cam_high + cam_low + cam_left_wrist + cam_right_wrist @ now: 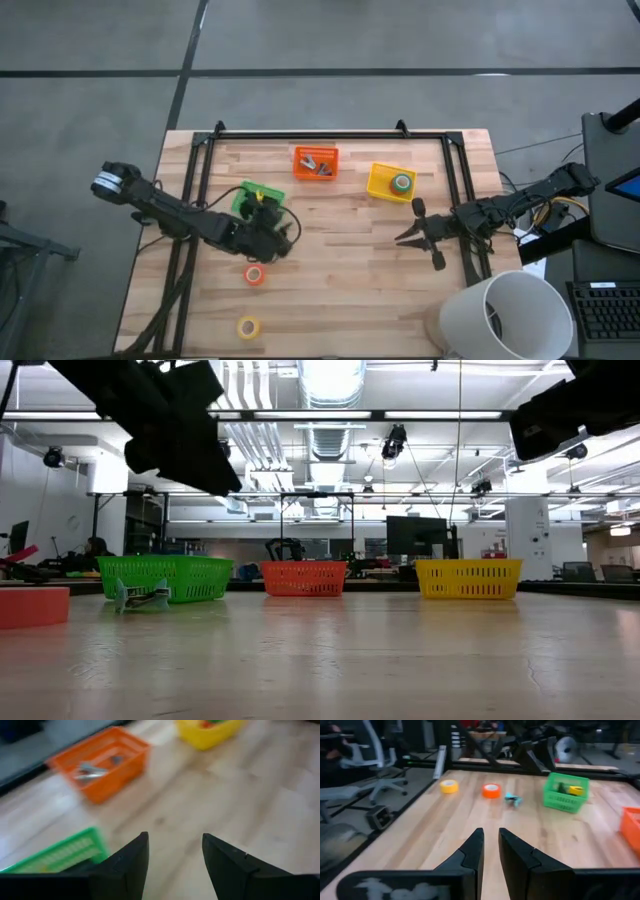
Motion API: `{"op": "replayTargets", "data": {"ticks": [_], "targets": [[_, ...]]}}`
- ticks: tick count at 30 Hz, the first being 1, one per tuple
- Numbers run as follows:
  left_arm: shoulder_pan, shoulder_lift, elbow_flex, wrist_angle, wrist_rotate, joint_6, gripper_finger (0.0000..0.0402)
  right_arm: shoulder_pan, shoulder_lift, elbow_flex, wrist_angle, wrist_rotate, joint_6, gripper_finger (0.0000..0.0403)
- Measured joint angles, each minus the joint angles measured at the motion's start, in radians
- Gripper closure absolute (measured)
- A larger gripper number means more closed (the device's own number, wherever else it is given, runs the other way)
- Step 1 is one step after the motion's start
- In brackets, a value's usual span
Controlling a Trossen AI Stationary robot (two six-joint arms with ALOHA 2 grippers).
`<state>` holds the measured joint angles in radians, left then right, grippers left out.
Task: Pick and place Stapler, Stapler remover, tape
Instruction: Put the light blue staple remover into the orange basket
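While the left gripper (272, 232) is hanging just beside the green basket (256, 197), its jaws are standing wide apart with nothing between them, which the left wrist view confirms: only bare wood is showing between the two dark fingers (226, 862). That spread probably suits letting something drop into the basket or reaching for the next piece. Inside the green basket something black and yellow (572, 789) is lying, likely a stapler, though the detail is too small to be sure. A small teal staple remover (512, 799) is sitting on the table just beside that basket, on the side nearer the loose rolls, and seems to be the closest piece not yet sorted. Two tape rolls are waiting on the open wood nearer the front edge: a red one (254, 275) close under the left arm and a yellow one (247, 326) farther forward. The orange basket (315, 162) is holding greyish metal pieces, and the yellow basket (391, 181) is holding a green roll, so each basket appears to be taking one kind of item. The right gripper (428, 236) is waiting over the table's right side, well apart from the loose items, its jaws nearly together and gripping nothing.
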<state>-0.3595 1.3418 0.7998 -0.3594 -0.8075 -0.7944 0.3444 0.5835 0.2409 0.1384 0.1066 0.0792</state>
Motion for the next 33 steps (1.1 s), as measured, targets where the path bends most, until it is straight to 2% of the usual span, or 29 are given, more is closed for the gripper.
{"op": "replayTargets", "data": {"ticks": [4,9,14,18,23,33], "targets": [[-0.039,0.0,-0.001,0.054,0.105,0.076,0.0216,0.0,0.0,0.0,0.001,-0.014,0.004,0.0351],[-0.078,0.002,-0.003,0.061,0.217,0.038,0.0216,0.0,0.0,0.0,0.002,-0.013,0.007,0.0351],[-0.108,0.002,-0.02,0.037,0.229,0.016,0.0216,0.0,0.001,0.0,0.002,-0.011,0.015,0.0351],[-0.123,0.006,-0.021,-0.08,0.32,0.119,0.0216,0.0,0.001,0.0,0.002,-0.011,0.019,0.0351],[-0.127,0.006,-0.021,-0.174,0.414,0.124,0.0216,0.0,0.001,0.0,0.002,-0.011,0.018,0.0351],[-0.133,0.01,-0.07,-0.176,0.513,0.215,0.0218,0.0,0.002,0.0,0.001,-0.011,0.018,0.0351]]}}
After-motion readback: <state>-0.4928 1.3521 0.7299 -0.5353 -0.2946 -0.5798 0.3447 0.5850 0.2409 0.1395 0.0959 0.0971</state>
